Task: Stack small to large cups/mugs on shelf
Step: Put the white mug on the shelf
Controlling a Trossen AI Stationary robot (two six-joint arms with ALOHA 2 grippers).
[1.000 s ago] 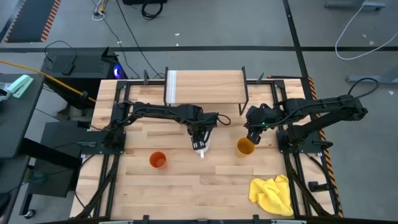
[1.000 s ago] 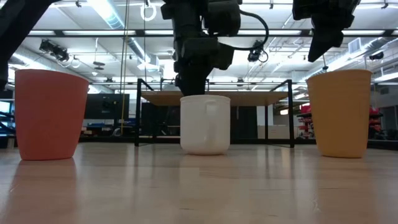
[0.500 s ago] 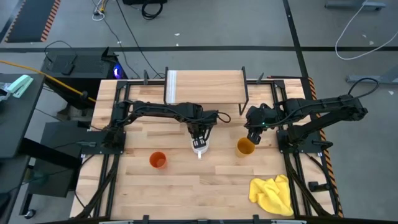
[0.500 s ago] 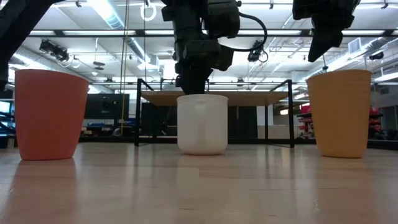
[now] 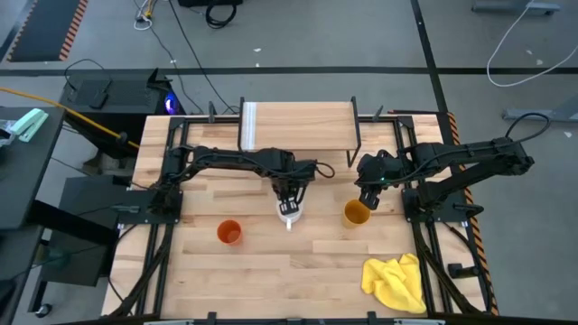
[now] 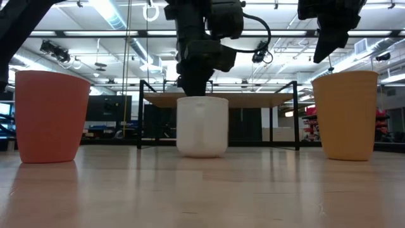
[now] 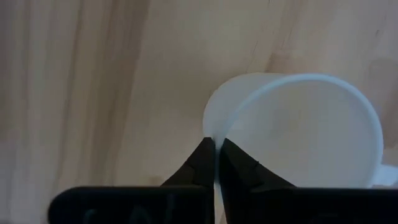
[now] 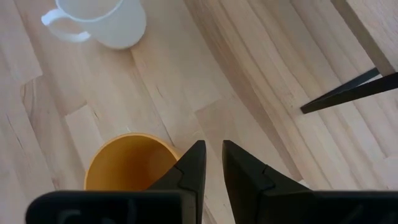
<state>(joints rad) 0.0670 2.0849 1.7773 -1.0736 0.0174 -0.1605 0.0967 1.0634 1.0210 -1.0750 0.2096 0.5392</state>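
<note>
The white mug (image 5: pixel 289 212) stands on its base mid-table, handle toward the near edge. My left gripper (image 7: pixel 215 155) is shut on its rim, the arm reaching down from above (image 6: pixel 196 69). The orange-red cup (image 5: pixel 229 232) stands on the table to the left. The mustard-yellow cup (image 5: pixel 357 213) stands on the right. My right gripper (image 8: pixel 212 163) hovers above that cup's far rim with a narrow gap between its fingers and nothing in it. The shelf (image 5: pixel 298 126) stands at the far edge on black legs. My left gripper pinches the mug's rim (image 7: pixel 216 132) on the side away from the handle, one finger inside the mug and one outside. The fingers come from above, pointing down. The mug stands upright with its base on the table (image 6: pixel 202 155).
A crumpled yellow cloth (image 5: pixel 397 282) lies at the near right corner. Bare tabletop (image 5: pixel 289 262) stretches along the near edge between the cups. The shelf's black legs (image 8: pixel 348 90) stand close behind my right gripper.
The white mug has slid a little toward the table's left edge with my left gripper above it. It has turned slightly, so its handle now faces the near edge more squarely. Its base has stayed on the table.
</note>
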